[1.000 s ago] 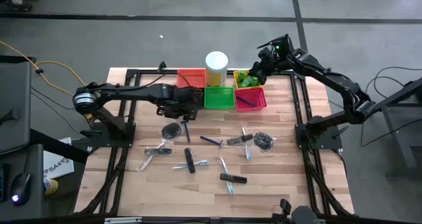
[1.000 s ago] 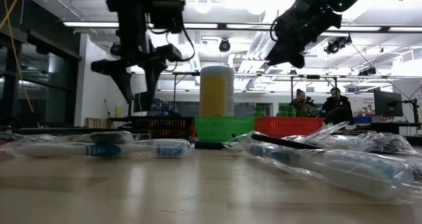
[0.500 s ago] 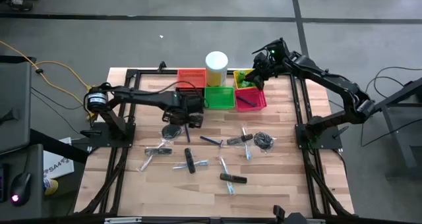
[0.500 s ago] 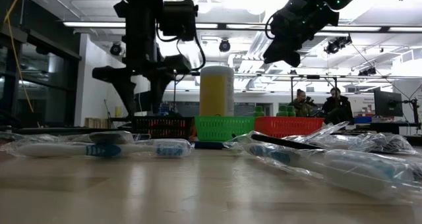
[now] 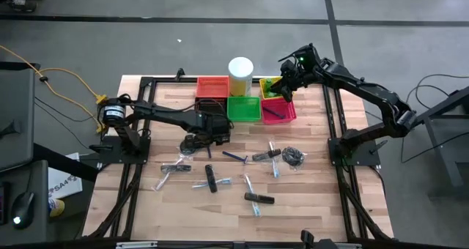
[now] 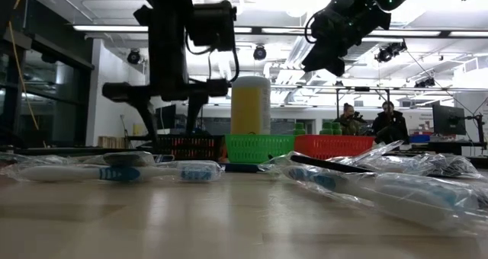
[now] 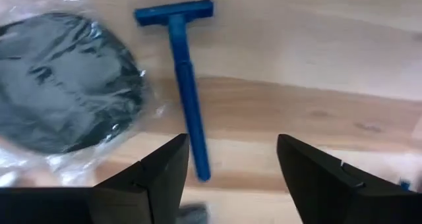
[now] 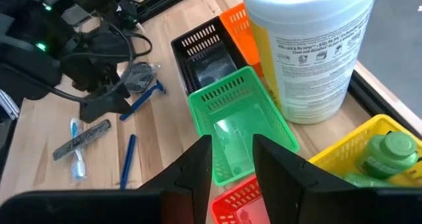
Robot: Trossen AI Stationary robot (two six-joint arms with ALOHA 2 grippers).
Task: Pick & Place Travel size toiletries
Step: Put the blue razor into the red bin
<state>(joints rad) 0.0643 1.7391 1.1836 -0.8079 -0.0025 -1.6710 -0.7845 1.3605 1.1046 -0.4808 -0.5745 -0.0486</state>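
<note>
A blue razor [image 7: 186,99] lies flat on the wooden table beside a dark coiled bundle in clear wrap [image 7: 62,85]. My left gripper [image 7: 231,145] hangs open just above them and points down, with the razor's handle end near one finger; it touches nothing. In the high view it [image 5: 209,130] is left of centre. My right gripper [image 8: 232,141] hovers open and empty high over the baskets at the far right [image 5: 284,82]. More toiletries, namely wrapped toothbrushes [image 5: 272,158], black sticks [image 5: 211,179] and another bundle [image 5: 294,157], lie scattered over the table.
Along the far edge stand an orange basket [image 5: 212,86], a green basket [image 5: 244,108], a pink basket [image 5: 280,110] and a yellow basket [image 5: 270,84] holding green lumps [image 8: 389,151]. A tall white cylinder [image 5: 241,75] stands between them. Black frame rails [image 5: 139,132] border the table.
My left gripper has moved from beside the orange basket toward the table's near edge and down, rolling about its axis, and now hangs over the blue razor. My right gripper has edged slightly toward the table's left above the yellow basket. No object has moved.
</note>
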